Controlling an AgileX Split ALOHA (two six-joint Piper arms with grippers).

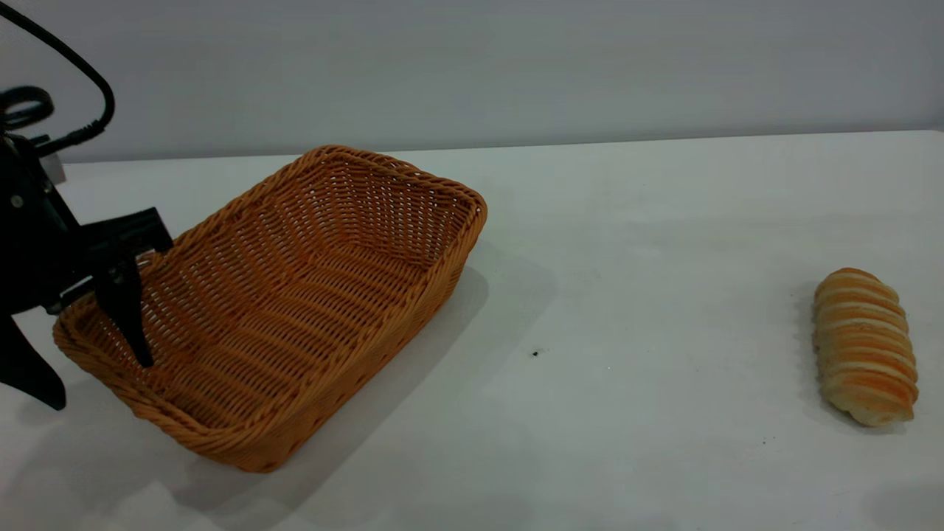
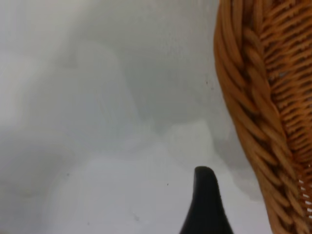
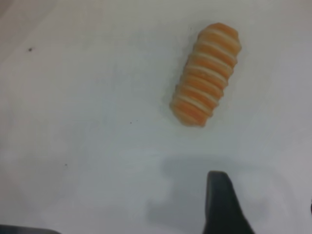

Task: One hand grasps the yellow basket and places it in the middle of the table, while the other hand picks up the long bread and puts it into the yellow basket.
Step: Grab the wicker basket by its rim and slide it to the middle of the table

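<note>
The yellow basket (image 1: 295, 295) is straddled at its nine o'clock rim by the left gripper (image 1: 92, 369), fingers spread apart, while the long bread (image 1: 864, 346) is seen at three o'clock on the table (image 1: 627, 295); no writing is visible.

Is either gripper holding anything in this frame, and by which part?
Nothing is clamped yet. The left gripper is open, straddling the braided rim of the orange-tan woven wicker basket. The ridged golden-and-cream oblong bread loaf lies untouched on the white table.

Plain pale grey wall (image 1: 516, 66) behind, no markings. It meets the white tabletop's far edge. Soft, even light.
</note>
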